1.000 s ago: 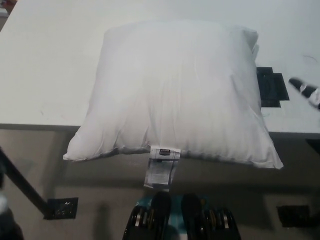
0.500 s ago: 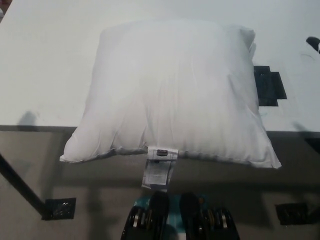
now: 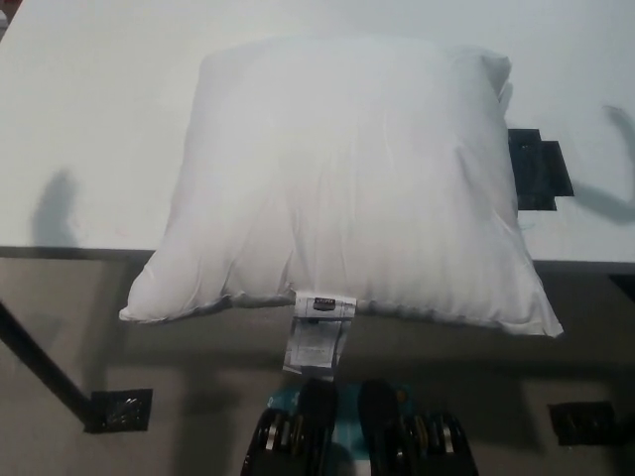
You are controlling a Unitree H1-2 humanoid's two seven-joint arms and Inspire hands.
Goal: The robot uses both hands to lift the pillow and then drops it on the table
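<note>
Head view: your pillow (image 3: 342,183) lies centred, its near edge overhanging the counter (image 3: 89,119); neither robot hand is visible, so their state cannot be told.

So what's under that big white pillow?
The pillow lies on a white table, its near edge overhanging the floor. A black patch on the table shows beside its right side. Whatever else lies beneath is covered. Neither robot hand is in view.
</note>
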